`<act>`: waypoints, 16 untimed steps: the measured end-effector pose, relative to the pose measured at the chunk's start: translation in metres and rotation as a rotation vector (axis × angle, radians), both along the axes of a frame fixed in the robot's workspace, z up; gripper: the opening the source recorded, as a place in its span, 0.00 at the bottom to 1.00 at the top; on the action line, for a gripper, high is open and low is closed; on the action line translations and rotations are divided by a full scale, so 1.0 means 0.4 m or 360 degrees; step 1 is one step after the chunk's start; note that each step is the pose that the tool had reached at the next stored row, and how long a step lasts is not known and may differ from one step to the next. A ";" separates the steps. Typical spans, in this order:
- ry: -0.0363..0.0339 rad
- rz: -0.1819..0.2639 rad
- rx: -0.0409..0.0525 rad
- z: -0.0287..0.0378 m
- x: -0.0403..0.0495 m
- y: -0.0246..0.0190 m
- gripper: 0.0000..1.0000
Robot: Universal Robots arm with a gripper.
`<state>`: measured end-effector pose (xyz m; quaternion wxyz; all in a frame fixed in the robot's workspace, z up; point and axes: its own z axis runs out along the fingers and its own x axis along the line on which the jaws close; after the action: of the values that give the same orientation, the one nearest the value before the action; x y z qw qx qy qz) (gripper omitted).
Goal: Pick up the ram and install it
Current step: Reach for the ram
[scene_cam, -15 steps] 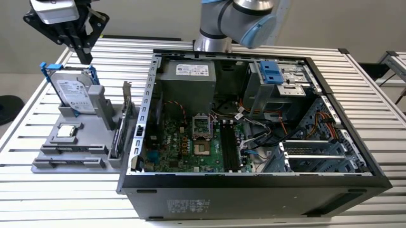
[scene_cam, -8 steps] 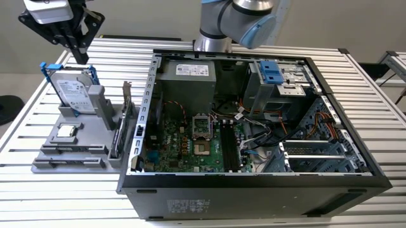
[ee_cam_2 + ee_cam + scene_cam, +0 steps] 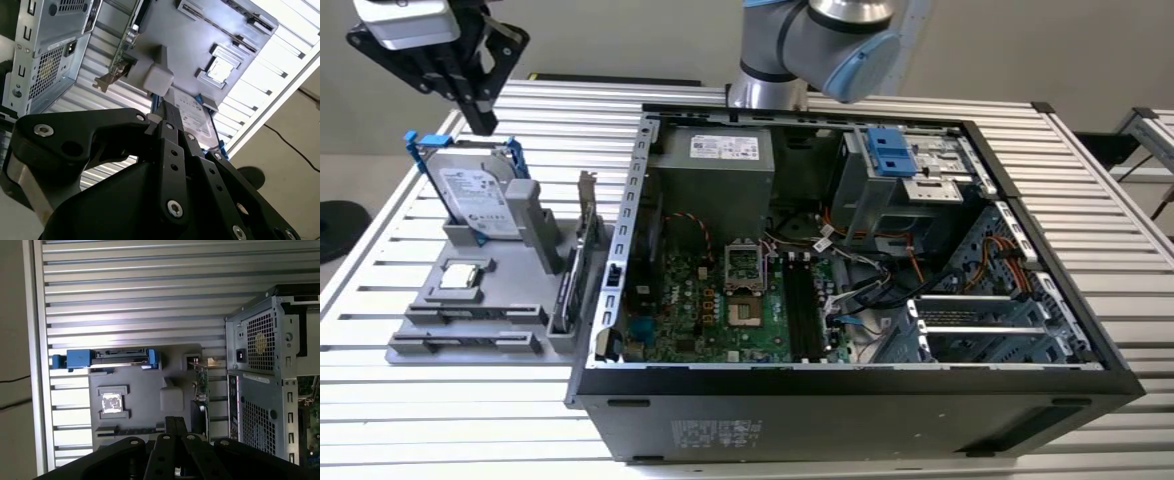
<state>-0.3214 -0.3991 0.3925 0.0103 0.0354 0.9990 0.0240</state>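
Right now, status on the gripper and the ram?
Gripper shut, empty, hanging above the drive end of the holder. Ram not picked up; can't make it out for sure. Nothing in the way.

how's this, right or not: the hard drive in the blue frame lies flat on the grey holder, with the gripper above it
Not flat: the exterior view shows the hard drive standing upright on edge in the grey holder. The gripper is above it.

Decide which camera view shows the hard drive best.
The exterior view: the hard drive presents its broad labelled face. The first wrist view shows it edge-on; in the second wrist view the gripper covers part of it.
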 end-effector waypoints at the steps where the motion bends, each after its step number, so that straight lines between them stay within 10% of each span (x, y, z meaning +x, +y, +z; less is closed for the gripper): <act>1: 0.0000 0.0000 0.0000 0.000 -0.003 0.000 0.00; 16: 0.0000 0.0000 0.0000 -0.001 -0.050 0.000 0.00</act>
<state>-0.3416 -0.3991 0.3923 0.0104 0.0354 0.9990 0.0240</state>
